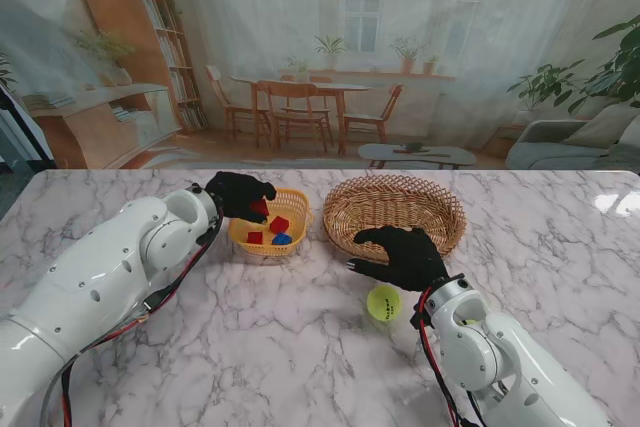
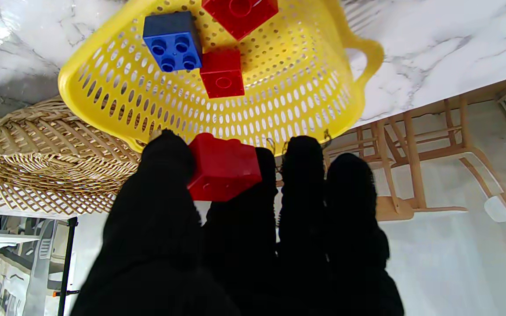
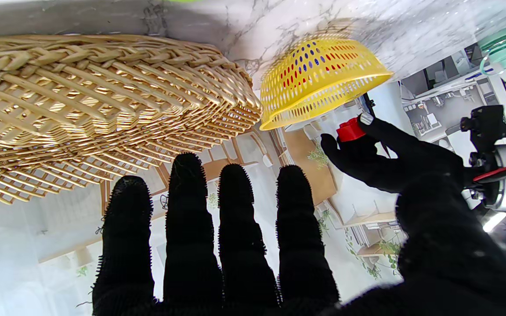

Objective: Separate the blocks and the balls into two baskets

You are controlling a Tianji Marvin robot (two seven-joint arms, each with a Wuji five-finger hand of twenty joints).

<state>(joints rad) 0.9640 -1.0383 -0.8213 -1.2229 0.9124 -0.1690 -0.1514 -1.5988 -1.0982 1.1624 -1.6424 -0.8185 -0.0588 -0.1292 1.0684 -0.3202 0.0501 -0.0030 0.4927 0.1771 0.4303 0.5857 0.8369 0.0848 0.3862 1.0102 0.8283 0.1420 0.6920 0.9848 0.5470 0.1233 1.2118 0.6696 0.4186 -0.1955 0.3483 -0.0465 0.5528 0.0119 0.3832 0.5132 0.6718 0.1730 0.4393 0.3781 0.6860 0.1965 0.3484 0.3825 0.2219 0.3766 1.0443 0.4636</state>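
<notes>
Yellow basket (image 1: 296, 234): 2 red blocks (image 1: 279, 224) + blue block (image 1: 283, 239). Wicker basket (image 1: 394, 213) w/ nothing inside. Left hand (image 1: 240, 194) grips red block (image 2: 223, 167); right hand (image 1: 404, 252) spread, holding nothing.

The left arm, white-shelled with red and black cables along it, reaches from the near left corner toward the far middle of the worktop. Its black-gloved left hand (image 1: 240, 194) is curled, thumb and fingers (image 2: 165, 153) pinched on a small red plastic block (image 2: 223, 166), held up off the worktop. The right arm rises from the near right. Its black-gloved right hand (image 1: 400, 253) is held palm down, its four fingers (image 3: 235, 193) straight and slightly apart, thumb out to the left, holding nothing.
</notes>
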